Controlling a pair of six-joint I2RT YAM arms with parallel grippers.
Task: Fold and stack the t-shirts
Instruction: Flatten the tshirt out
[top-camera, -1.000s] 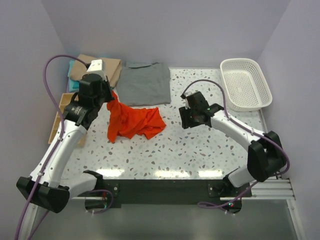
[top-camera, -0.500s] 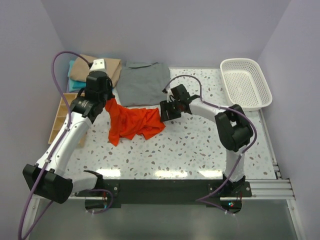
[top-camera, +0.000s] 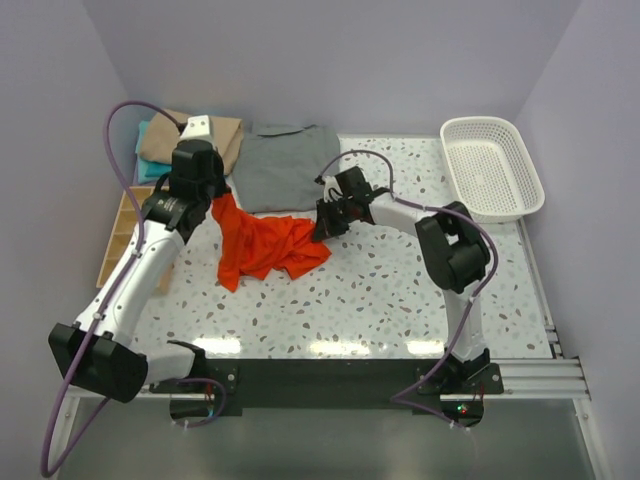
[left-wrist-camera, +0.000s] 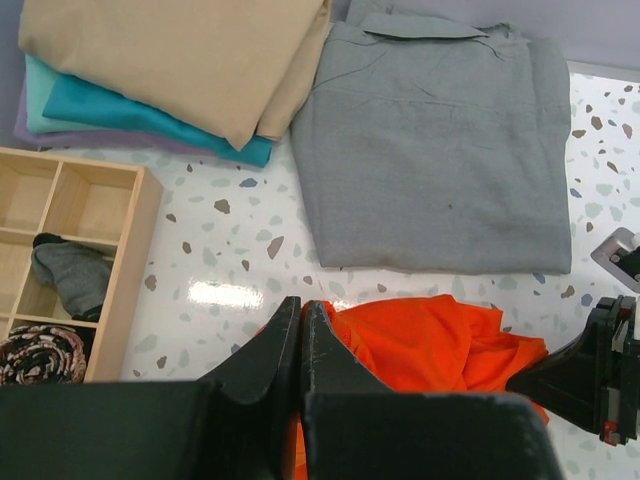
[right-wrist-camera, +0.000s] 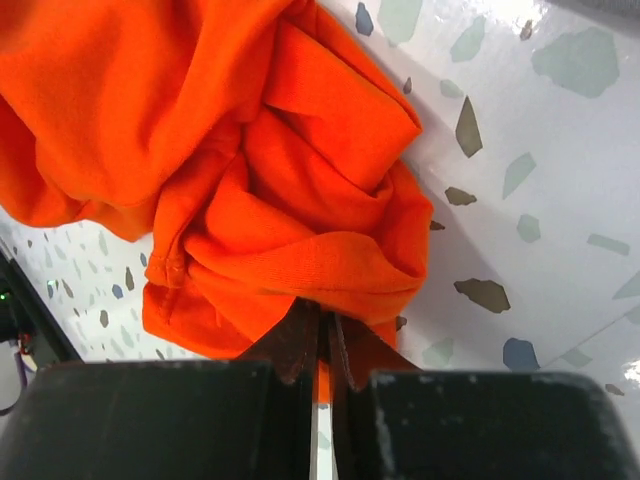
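Speckled bench (top-camera: 420, 290) carries a flat grey shirt (top-camera: 288, 168) at its far edge, the crumpled orange shirt (top-camera: 270, 245) just nearer, tan shirt (left-wrist-camera: 170, 50) over teal shirt (left-wrist-camera: 120, 112) in the far-left corner. Left fingers (left-wrist-camera: 265, 355) pinch the orange shirt's left end; right fingers (right-wrist-camera: 285, 345) clench its right edge.

The left arm (top-camera: 135, 280) and right arm (top-camera: 462, 320) wear white shells between black joints. The left end effector (left-wrist-camera: 297, 304) and right end effector (right-wrist-camera: 322, 313) are black with wedge-shaped fingers. Purple cables (top-camera: 108, 125) loop above the black base rail (top-camera: 320, 380).
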